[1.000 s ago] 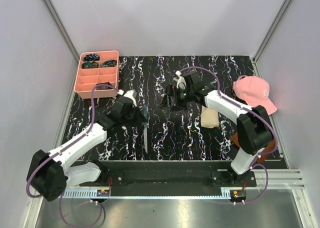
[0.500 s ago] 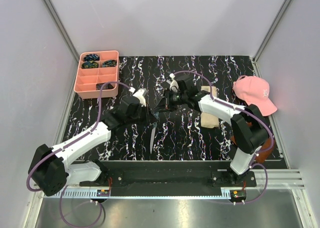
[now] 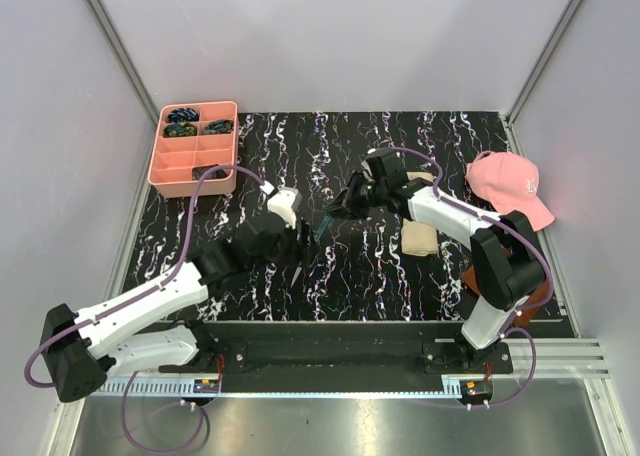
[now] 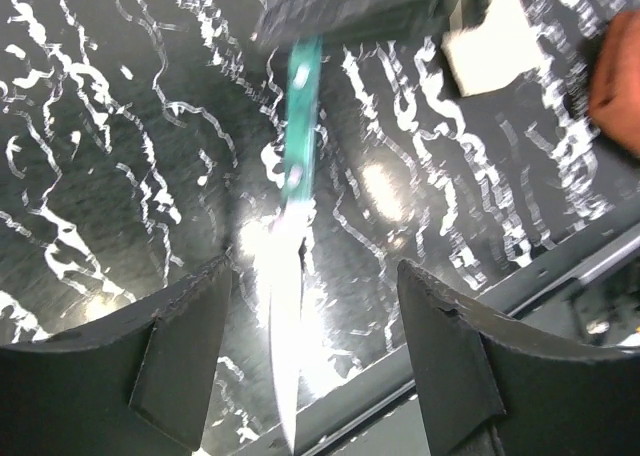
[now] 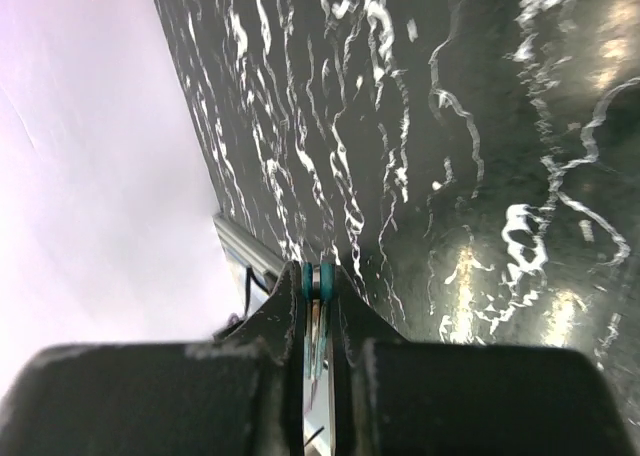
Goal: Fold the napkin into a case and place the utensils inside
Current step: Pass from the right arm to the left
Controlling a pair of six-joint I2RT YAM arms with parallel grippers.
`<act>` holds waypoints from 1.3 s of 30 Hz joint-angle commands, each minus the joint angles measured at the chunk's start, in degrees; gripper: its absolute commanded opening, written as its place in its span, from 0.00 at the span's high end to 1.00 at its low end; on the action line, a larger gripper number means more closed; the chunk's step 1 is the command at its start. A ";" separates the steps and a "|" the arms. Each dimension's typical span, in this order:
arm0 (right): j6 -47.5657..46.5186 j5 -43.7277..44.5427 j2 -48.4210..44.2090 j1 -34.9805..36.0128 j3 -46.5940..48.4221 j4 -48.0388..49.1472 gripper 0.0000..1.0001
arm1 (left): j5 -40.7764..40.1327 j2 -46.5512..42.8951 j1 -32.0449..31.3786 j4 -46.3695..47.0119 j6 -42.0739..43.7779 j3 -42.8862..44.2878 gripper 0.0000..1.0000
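Black marbled tabletop [image 3: 400,136], grey walls [image 3: 330,36], tan napkin [image 3: 418,239]

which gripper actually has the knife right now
The right gripper: it is shut on the teal handle of the knife. The left gripper does not hold it; its jaws stand open on either side of the blade, apart from it.

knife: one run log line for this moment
right pincer: shut on knife handle | left pincer: open, not gripping | napkin: not held
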 commanded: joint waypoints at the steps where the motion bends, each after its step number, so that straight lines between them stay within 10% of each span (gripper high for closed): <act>1: 2.35 0.59 -3.62 -0.64 0.98 -2.39 1.00 | -7.76 1.02 -3.05 -1.53 3.75 0.80 0.30; 11: 1.65 1.73 -6.25 1.21 0.72 -5.64 1.00 | -13.93 17.51 -5.69 0.78 17.21 15.63 0.34; 28: 1.12 -0.20 -11.27 1.38 1.86 -6.35 0.98 | -2.33 25.37 -0.42 -2.15 17.04 23.92 0.84; 30: -0.45 -0.82 -11.44 0.60 1.95 -6.43 0.82 | -0.85 24.76 1.33 -2.15 15.38 24.10 1.00; 34: -9.13 -0.03 -13.55 -3.62 0.54 -6.43 0.30 | 15.73 21.77 10.37 -1.10 8.35 23.31 1.00; 39: -38.35 5.85 -17.67 -3.72 0.38 -8.28 0.06 | 46.46 23.34 24.34 4.09 -6.82 19.35 1.00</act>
